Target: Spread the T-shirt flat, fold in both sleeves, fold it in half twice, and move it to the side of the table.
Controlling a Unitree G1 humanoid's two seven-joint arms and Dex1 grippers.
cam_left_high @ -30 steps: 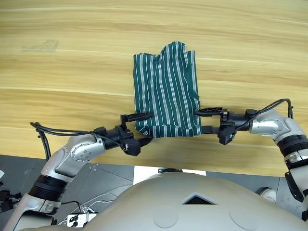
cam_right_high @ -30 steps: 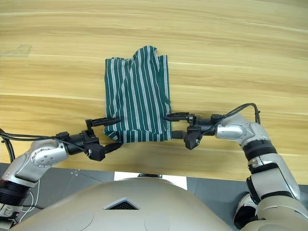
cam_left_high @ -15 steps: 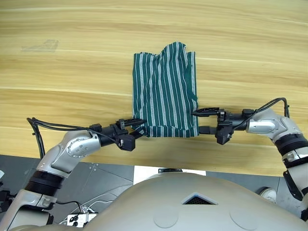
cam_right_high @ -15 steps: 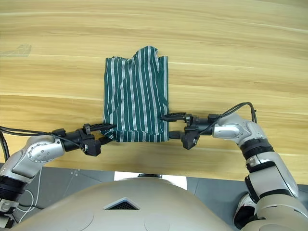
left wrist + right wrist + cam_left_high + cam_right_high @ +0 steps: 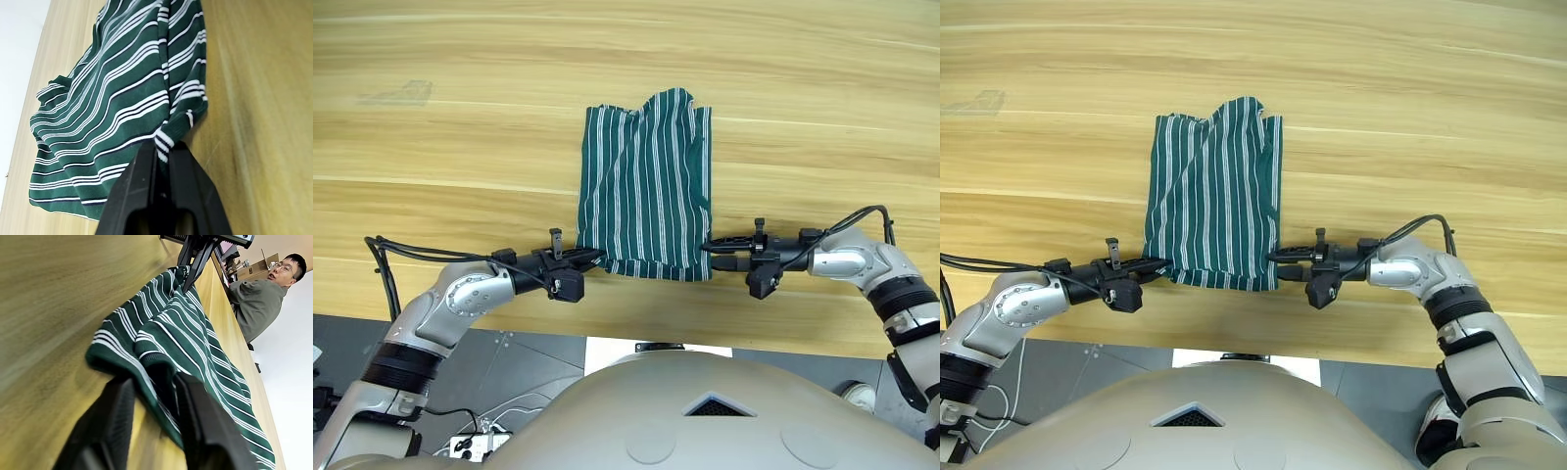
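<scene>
Left arm: it lies low along the near edge of the wooden surface (image 5: 460,147), forearm pointing inward. The left pincer (image 5: 590,257) is clamped on the near-left corner of the T-shirt (image 5: 649,186). In the left wrist view its two dark fingers (image 5: 142,181) are pressed together, with the striped hem caught between them.

Centre: the T-shirt is dark green with thin white stripes and is folded into a narrow, roughly rectangular panel. It lies on the surface between the two arms, close to the near edge, with the stripes running away from the robot. The far end is uneven: one part rises into a rounded peak and a small notch sits beside it. The near hem runs almost straight from one pincer to the other.

Right arm: it mirrors the left, low and pointing inward. The right pincer (image 5: 712,254) grips the near-right corner of the T-shirt. In the right wrist view a rolled fold of hem sits between its fingers (image 5: 205,431), and the rest of the cloth rests on the wood beyond.
</scene>
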